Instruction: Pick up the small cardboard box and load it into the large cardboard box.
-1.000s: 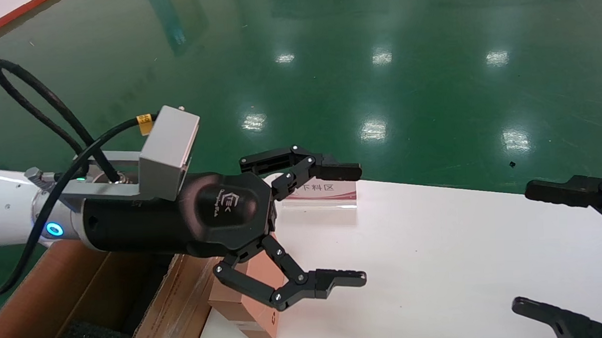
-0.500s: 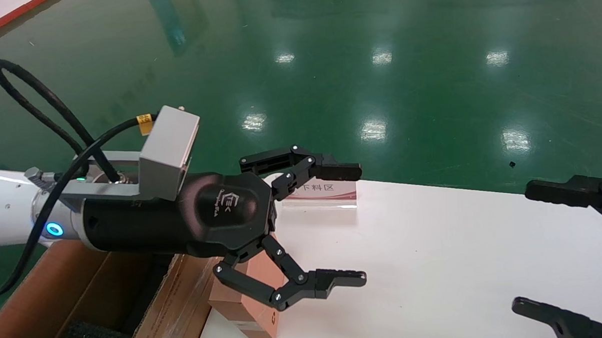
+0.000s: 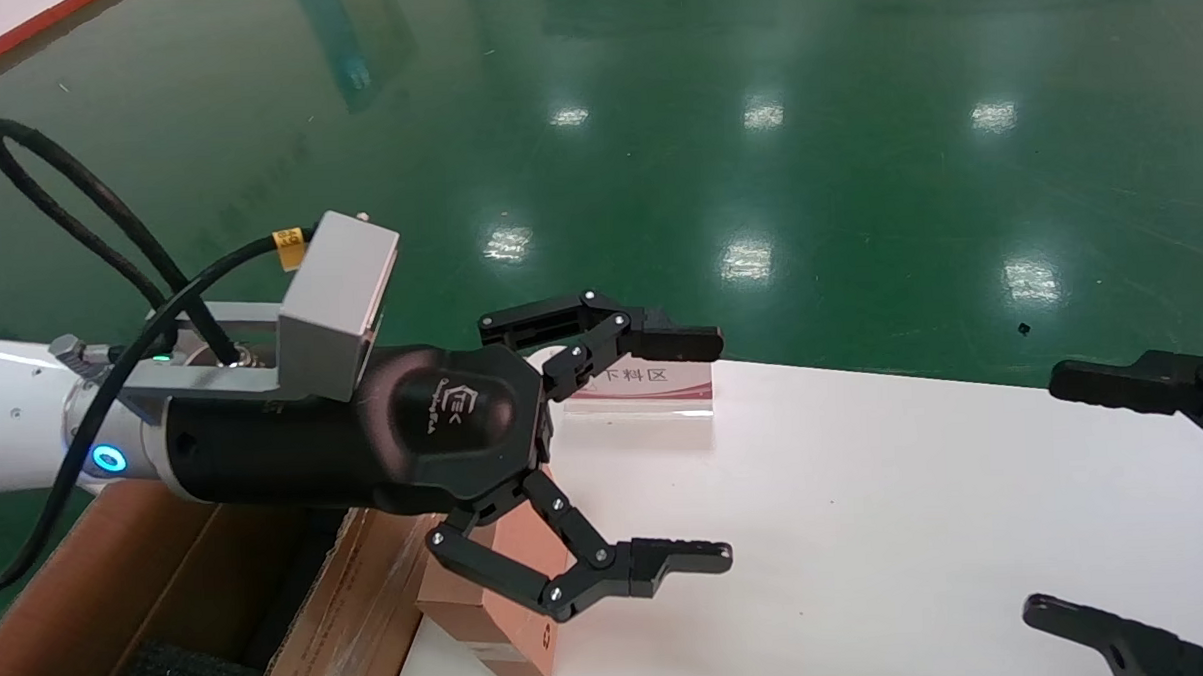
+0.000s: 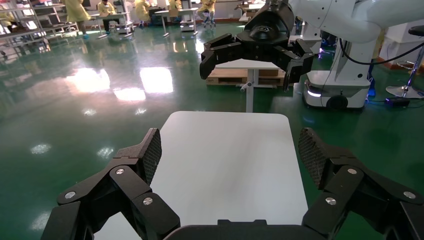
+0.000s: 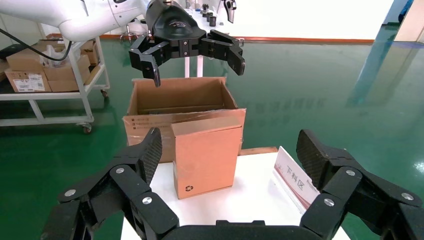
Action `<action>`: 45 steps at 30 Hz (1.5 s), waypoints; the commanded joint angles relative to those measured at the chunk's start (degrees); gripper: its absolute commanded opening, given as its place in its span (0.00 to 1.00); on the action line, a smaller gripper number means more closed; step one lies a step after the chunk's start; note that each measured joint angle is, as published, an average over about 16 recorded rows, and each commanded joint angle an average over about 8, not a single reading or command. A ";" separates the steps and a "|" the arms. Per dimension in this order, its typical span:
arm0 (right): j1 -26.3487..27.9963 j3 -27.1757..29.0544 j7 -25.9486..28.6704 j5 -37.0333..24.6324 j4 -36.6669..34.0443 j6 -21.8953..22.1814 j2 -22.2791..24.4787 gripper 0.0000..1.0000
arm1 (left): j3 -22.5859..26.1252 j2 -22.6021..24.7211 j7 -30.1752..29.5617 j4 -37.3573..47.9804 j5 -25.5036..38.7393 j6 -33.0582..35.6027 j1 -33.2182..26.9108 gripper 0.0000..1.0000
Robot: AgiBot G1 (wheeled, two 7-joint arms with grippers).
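Observation:
The small cardboard box (image 3: 511,603) stands upright on the white table (image 3: 868,529) at its left edge, partly hidden behind my left gripper's lower finger. In the right wrist view the small cardboard box (image 5: 207,155) shows its pinkish-brown face with a dark mark. The large cardboard box (image 3: 120,585) stands open beside the table, black foam inside; it also shows in the right wrist view (image 5: 165,107). My left gripper (image 3: 717,447) hovers above the small box, open and empty. My right gripper (image 3: 1045,493) is open at the table's right edge, facing the small box from a distance.
A white-and-red sign card (image 3: 643,387) stands at the table's far edge, behind the left gripper; it also shows in the right wrist view (image 5: 295,180). Green floor (image 3: 754,123) surrounds the table. The left wrist view shows bare table (image 4: 230,165) and the far right gripper (image 4: 255,47).

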 commanded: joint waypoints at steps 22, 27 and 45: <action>0.01 -0.03 -0.03 0.02 -0.06 0.01 0.01 1.00 | 3.27 -2.09 -1.44 2.55 6.04 3.72 -4.86 1.00; 0.03 -0.06 -0.04 0.03 -0.07 0.01 0.01 1.00 | 8.57 -1.57 -3.18 6.28 12.63 4.99 -11.31 1.00; 0.05 -0.14 -0.08 0.09 -0.08 0.04 0.04 1.00 | 34.11 5.65 -22.93 15.03 32.02 5.18 -37.67 1.00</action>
